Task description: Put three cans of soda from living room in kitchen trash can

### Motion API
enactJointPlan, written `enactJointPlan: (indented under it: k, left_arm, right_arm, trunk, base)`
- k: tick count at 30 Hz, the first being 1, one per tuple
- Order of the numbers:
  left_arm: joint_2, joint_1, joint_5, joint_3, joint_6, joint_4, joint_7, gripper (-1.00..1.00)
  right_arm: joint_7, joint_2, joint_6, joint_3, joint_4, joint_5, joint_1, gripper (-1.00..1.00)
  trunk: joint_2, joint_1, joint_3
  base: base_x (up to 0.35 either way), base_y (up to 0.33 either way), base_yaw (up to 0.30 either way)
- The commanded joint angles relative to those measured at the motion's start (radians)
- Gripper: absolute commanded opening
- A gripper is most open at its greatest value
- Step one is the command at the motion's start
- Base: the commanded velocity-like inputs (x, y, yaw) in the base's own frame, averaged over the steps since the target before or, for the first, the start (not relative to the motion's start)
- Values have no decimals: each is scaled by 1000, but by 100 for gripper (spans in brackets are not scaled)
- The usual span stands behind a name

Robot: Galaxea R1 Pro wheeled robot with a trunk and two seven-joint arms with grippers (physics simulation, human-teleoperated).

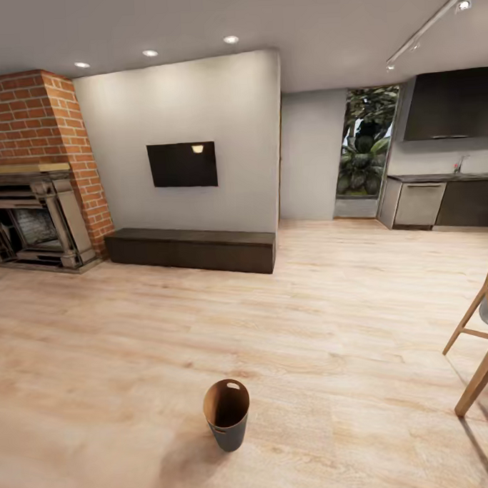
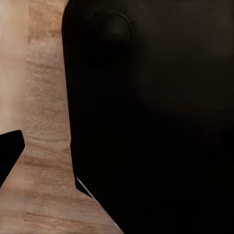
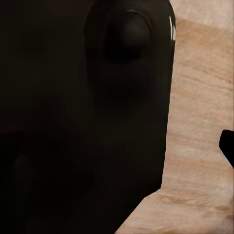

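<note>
A dark grey outside and a brown, wood-coloured inside are shown by the tash can (image 1: 227, 414). Pale wood grain in long planks is seen across the floor (image 1: 312, 319). The chimney (image 1: 45, 133) is patterned in red brick, and the fireplace (image 1: 32, 219) below it is coloured grey-beige. The TV (image 1: 182, 165) is black, the low cabinet (image 1: 191, 249) dark brown. Green leaves are shown in the window (image 1: 367, 141). Dark cabinets and grey units are seen in the kitchen (image 1: 443, 162). The chair (image 1: 485, 346) is light wood.

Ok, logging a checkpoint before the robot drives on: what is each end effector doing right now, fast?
Left end effector: cannot be told; a dark body blocks its wrist view.
Right end effector: cannot be told, for the same reason.
</note>
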Motion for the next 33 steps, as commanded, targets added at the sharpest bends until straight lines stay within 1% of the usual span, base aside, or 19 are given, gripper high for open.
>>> enactJointPlan:
  k: [1,4,6,23,27,32,33]
  left_arm:
    - [6,6,5,3,0,-5,-1,100]
    - [20,13,5,3,0,-12,-1,100]
    - [20,13,5,3,0,-12,-1,100]
    - [19,13,4,3,0,-12,-1,100]
    - [23,-10,22,14,8,-35,-3,100]
    - [24,-20,28,17,11,-61,-4,100]
    - [24,-21,28,17,11,-61,-4,100]
  right_arm:
    - [0,6,-3,-1,-6,1,-6,100]
    - [1,6,-3,-1,-18,0,-23,100]
    - [1,6,-3,-1,-18,0,-31,100]
    - [2,6,-3,-1,-18,0,-30,100]
    - [4,-3,20,-1,-23,1,-53,100]
    - [5,-5,30,-1,-24,1,-82,100]
    - [5,-6,31,-1,-24,1,-126,100]
  trunk:
    - [0,0,0]
    - [0,0,0]
    - [0,0,0]
    - [0,0,0]
    - [0,0,0]
    - [0,0,0]
    - [0,0,0]
  base:
    - [0,0,0]
    - [0,0,0]
    - [0,0,0]
    - [0,0,0]
    - [0,0,0]
    - [0,0,0]
    - [0,0,0]
